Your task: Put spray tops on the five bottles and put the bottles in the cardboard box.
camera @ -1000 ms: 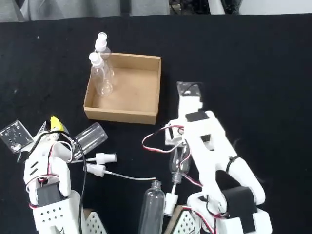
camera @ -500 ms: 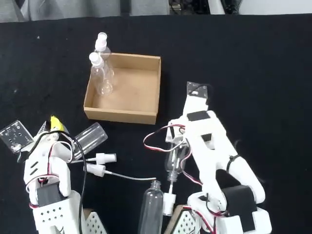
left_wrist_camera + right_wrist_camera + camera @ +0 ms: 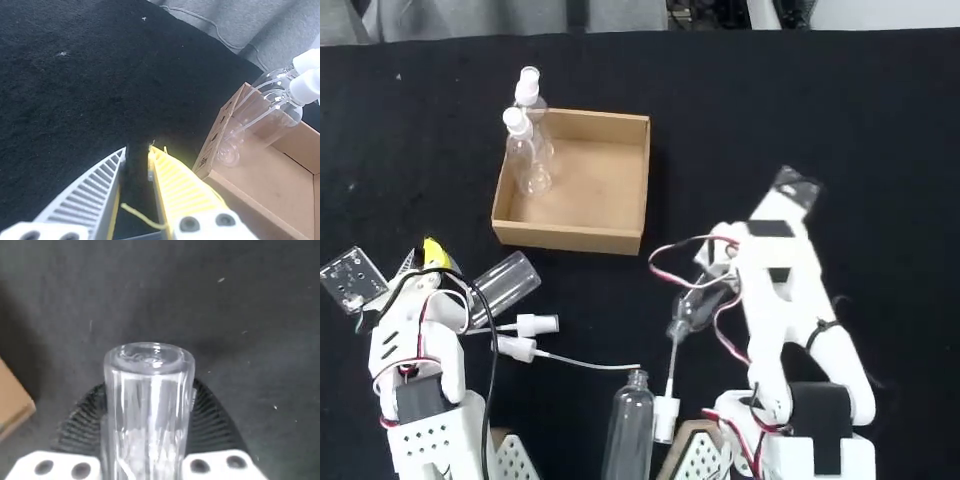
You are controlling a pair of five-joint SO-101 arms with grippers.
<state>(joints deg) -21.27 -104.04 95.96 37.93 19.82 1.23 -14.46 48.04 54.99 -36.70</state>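
My right gripper (image 3: 705,300) is shut on a clear bottle (image 3: 688,315), held tilted above the table right of centre. A thin tube runs from the bottle's neck down to a white spray top (image 3: 664,416) lying near the front edge. In the right wrist view the bottle (image 3: 148,405) stands between the black fingers (image 3: 215,415), base toward the camera. My left gripper (image 3: 425,252) rests at the front left, shut and holding nothing (image 3: 136,152). The cardboard box (image 3: 620,185) holds two topped bottles (image 3: 528,150) in its far left corner.
A capless bottle (image 3: 505,280) lies beside the left arm. Two loose spray tops (image 3: 535,325), one with a long tube, lie in front of it. Another open bottle (image 3: 628,425) lies at the front middle. The box's wall (image 3: 220,130) shows in the left wrist view.
The right arm has swung to the right and lifted the bottle slightly, so more of the tube shows between the neck and the spray top. The left arm has stayed still.
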